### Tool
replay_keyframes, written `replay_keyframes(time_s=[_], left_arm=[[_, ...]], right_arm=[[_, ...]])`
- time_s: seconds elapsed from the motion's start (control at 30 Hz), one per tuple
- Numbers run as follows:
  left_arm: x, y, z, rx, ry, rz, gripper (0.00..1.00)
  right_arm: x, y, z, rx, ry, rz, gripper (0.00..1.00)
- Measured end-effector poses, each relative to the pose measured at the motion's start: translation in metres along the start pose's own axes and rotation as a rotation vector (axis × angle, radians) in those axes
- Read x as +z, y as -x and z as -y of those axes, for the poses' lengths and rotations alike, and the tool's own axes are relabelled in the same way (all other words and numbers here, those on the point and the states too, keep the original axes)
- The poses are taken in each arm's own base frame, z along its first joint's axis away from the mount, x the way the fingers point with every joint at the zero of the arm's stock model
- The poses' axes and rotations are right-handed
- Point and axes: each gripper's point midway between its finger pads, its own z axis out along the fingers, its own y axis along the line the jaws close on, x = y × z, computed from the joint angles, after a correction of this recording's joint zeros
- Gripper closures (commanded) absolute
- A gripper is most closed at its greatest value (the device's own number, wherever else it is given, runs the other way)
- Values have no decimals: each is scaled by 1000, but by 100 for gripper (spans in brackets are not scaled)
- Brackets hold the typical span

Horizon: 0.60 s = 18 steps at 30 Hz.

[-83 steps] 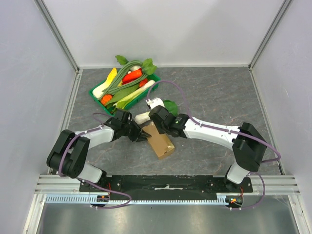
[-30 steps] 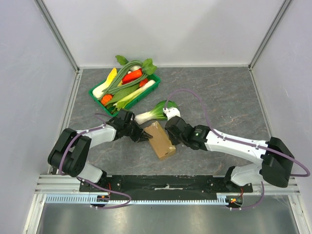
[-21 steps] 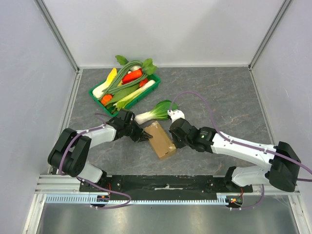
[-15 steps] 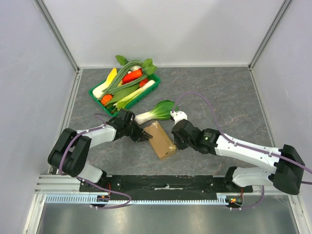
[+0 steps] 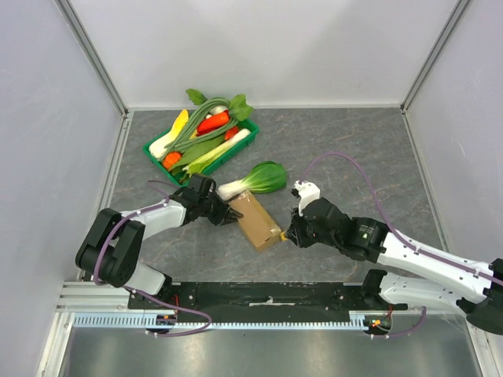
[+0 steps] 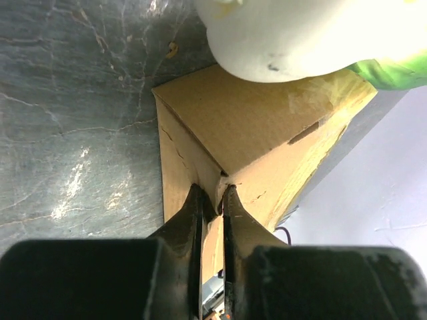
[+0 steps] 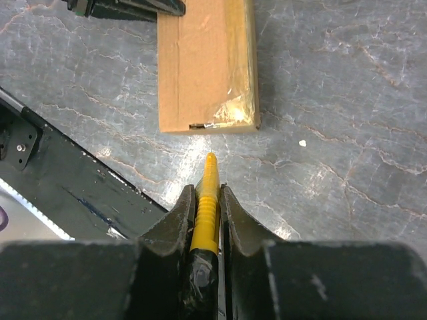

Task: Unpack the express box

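The express box [image 5: 258,222], a flat brown carton with shiny tape on one long edge, lies on the dark tabletop between both arms. My left gripper [image 5: 233,214] is at its far left corner. In the left wrist view that gripper [image 6: 211,190] is shut on a cardboard edge of the express box [image 6: 253,127]. My right gripper [image 5: 289,234] sits just off the box's near right end. It is shut on a yellow pen-shaped tool [image 7: 207,200], whose tip points at the taped short end of the express box [image 7: 207,67], a small gap away.
A bok choy [image 5: 255,181] lies against the box's far end, its white stem [image 6: 300,33] close above the left fingers. A green tray [image 5: 154,149] of vegetables stands at the back left. The black base rail [image 7: 60,173] runs near the right gripper.
The right arm has drawn back toward the near right with the yellow tool, from beside the bok choy to off the box's near end. The left gripper stays on the box.
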Motion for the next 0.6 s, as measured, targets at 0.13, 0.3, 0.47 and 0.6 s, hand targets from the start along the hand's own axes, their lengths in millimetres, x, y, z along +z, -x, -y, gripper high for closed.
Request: replay_keyframes(time_s=[0.13,0.3,0.47,0.6], left_arm=[[-1,3,3,28,-13,17,61],[-7,6,6,113,-38,41,41],[-35,8,21,225,-105,112,33],[-61,11,34,299,-164,187,33]], right_arm=[[-4,-7,7,16,-24,-15,100],[-2,-5,25,19,-140,-16,100],[16,11,45,3,-282,-11,100],[42,22,60,-43,-341,-23,100]])
